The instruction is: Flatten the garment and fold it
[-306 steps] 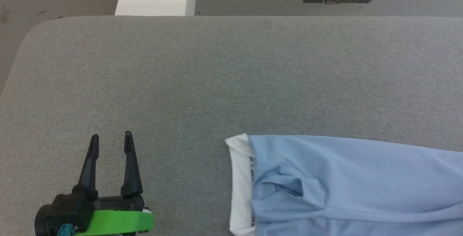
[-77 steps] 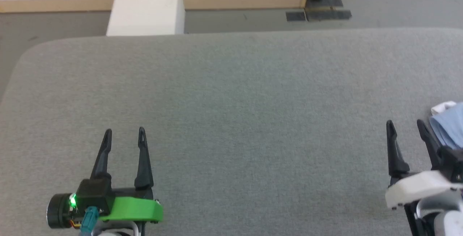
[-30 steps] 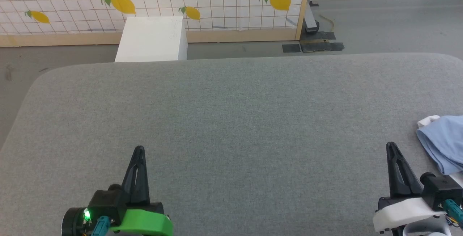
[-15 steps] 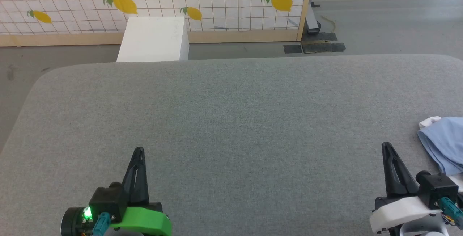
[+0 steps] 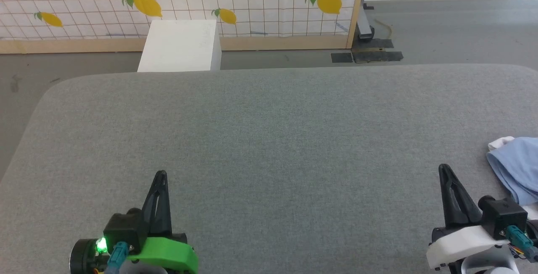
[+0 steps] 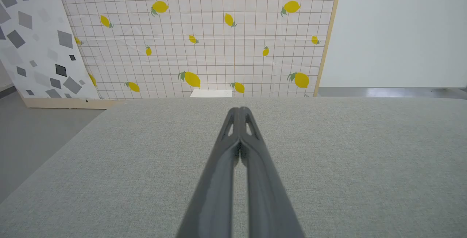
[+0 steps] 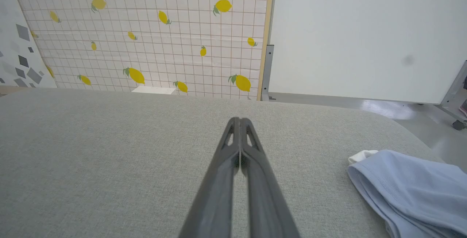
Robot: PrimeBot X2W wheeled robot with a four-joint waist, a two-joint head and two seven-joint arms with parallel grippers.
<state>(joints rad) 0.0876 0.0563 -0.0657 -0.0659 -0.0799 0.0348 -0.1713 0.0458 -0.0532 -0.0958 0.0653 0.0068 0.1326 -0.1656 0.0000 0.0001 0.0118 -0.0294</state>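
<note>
Claws nearest me: my left claw [image 5: 161, 178] and right claw [image 5: 445, 172], open moments ago, are now pinched shut, holding nothing. Just beyond the right one, the blue shirt [image 5: 515, 165] lies bundled near the table's [image 5: 269, 131] right edge. I judge the folding finished.

Matt grey woven cloth over the counter [image 5: 269, 139], faintly rough. Soft, smooth light blue knit on the garment [image 7: 412, 183], matt and lightly creased. Matt dark plastic on the left claw [image 6: 239, 109] and right claw [image 7: 239, 120], smooth-faced.
</note>
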